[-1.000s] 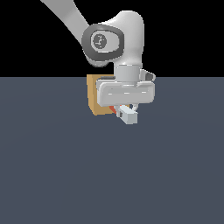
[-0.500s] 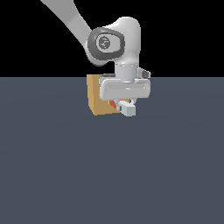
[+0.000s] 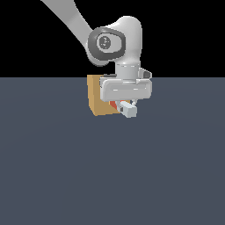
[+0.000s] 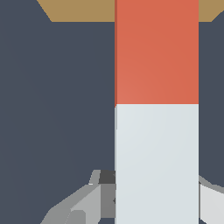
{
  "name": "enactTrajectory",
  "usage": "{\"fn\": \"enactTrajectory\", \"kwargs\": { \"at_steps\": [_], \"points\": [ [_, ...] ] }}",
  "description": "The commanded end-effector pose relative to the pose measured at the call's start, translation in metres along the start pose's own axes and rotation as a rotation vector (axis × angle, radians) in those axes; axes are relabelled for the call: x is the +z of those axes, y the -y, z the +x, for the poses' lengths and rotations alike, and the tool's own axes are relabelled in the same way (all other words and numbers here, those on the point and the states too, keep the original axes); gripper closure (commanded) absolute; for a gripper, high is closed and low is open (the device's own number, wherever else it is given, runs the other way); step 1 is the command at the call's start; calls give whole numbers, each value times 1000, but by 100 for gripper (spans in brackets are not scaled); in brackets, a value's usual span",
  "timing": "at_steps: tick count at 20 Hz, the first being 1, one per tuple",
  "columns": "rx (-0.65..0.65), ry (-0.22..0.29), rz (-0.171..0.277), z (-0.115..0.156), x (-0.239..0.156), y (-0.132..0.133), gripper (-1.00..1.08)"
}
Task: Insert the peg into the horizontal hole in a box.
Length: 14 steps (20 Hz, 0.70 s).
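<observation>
My gripper (image 3: 124, 107) is shut on the peg (image 4: 156, 52), a square bar with an orange-red length and a white end (image 3: 129, 110) that sticks out toward the camera. The gripper hangs right in front of the tan box (image 3: 97, 97), which stands on the grey floor. In the wrist view the peg runs straight to the box (image 4: 78, 10), and my grey fingers (image 4: 81, 203) flank its white part. The hole is hidden behind the peg and the gripper. I cannot tell how far the peg's orange end is inside the box.
The grey floor (image 3: 112, 176) spreads flat all around the box. The arm's white wrist (image 3: 115, 41) rises above the box toward the exterior view's left. Nothing else stands on the floor.
The gripper with the peg has moved a little toward the box. The white end now sits closer to the box face, and less of the peg shows under the hand.
</observation>
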State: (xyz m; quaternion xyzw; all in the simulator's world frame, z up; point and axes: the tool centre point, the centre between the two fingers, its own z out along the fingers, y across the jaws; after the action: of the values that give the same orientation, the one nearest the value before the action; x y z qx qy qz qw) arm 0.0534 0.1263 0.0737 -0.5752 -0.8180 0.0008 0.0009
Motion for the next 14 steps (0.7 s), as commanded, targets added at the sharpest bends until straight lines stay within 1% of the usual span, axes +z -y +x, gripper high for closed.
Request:
{"fn": "enactTrajectory", "kwargs": {
  "at_steps": [1, 5, 8, 11, 14],
  "points": [
    [-1, 0, -5, 0, -3, -2, 108],
    [-1, 0, -1, 2, -1, 0, 108],
    [-1, 0, -1, 11, -1, 0, 108],
    [-1, 0, -2, 29, -1, 1, 108],
    [-1, 0, -3, 54, -1, 1, 108]
  ]
}}
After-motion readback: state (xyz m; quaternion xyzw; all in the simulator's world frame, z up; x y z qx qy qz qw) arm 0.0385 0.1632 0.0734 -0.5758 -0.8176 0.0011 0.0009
